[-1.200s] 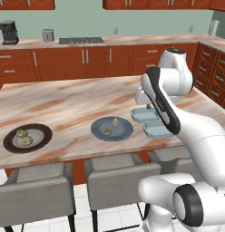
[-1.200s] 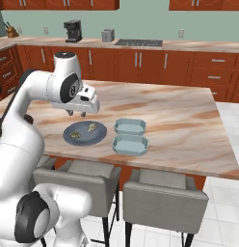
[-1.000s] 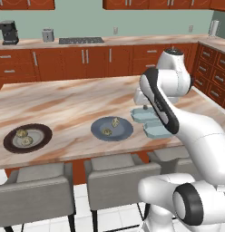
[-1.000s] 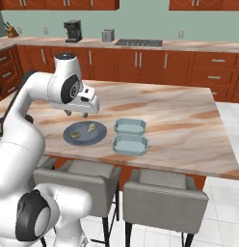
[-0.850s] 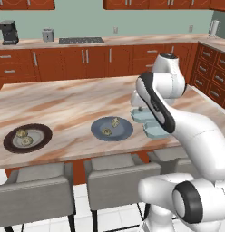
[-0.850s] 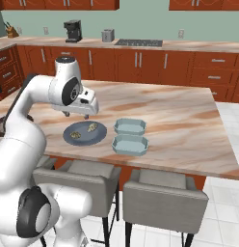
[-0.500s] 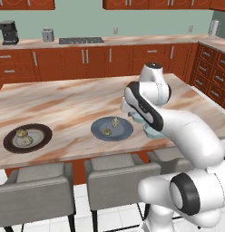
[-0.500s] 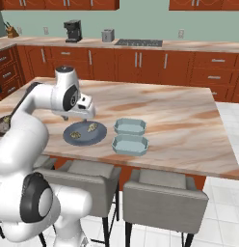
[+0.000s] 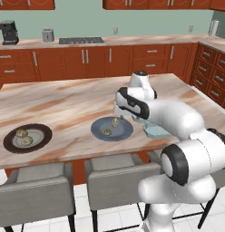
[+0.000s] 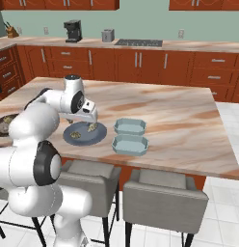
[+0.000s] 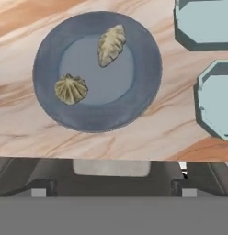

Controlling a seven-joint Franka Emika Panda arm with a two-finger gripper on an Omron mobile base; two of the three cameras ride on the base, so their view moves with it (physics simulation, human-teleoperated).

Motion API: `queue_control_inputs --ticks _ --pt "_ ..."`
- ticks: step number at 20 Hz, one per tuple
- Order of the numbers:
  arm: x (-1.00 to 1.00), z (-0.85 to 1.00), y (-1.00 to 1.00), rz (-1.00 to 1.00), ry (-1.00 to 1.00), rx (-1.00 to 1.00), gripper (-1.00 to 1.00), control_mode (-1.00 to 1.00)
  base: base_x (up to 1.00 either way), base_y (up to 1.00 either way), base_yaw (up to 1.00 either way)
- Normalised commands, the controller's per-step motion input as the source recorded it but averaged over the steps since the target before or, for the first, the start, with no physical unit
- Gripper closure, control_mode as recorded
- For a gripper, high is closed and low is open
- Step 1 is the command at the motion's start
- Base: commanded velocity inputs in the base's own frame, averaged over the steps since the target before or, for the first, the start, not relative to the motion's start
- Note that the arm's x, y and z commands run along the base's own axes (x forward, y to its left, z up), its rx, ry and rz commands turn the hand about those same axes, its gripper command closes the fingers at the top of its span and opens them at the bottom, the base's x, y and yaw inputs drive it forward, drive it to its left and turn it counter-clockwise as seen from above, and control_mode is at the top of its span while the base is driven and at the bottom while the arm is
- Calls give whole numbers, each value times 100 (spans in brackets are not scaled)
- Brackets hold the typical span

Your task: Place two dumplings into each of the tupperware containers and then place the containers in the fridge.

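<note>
Jaws: my gripper (image 11: pixel 111 195) stands spread wide with nothing between its fingers, poised over the grey-blue plate (image 11: pixel 143 87).
Left plate: a dark-rimmed plate (image 9: pixel 44 136) carries two dumplings (image 9: pixel 21 133).
Middle plate: I see two more, a round dumpling (image 11: pixel 71 89) and a long dumpling (image 11: pixel 111 44).
Right: both tupperware containers (image 10: pixel 130 127) (image 10: pixel 130 144) sit just beside that plate.

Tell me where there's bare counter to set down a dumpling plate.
Bare marble lies between the dark-rimmed round plate and the round grey-blue plate, and beyond the two pale blue plastic tubs toward the island's far end. It is crowded between grey-blue plate and tubs.
</note>
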Motion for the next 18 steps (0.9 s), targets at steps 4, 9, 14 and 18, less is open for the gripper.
queue_control_inputs --ticks 4,9,14,18 --pt "69 -54 16 0 6 0 -100 -100 0 0 0" --pt "77 -62 19 0 5 -1 -100 -100 0 0 0" --pt "75 -59 7 0 5 0 -100 -100 0 0 0" --pt "71 -54 4 0 3 0 -100 -100 0 0 0"
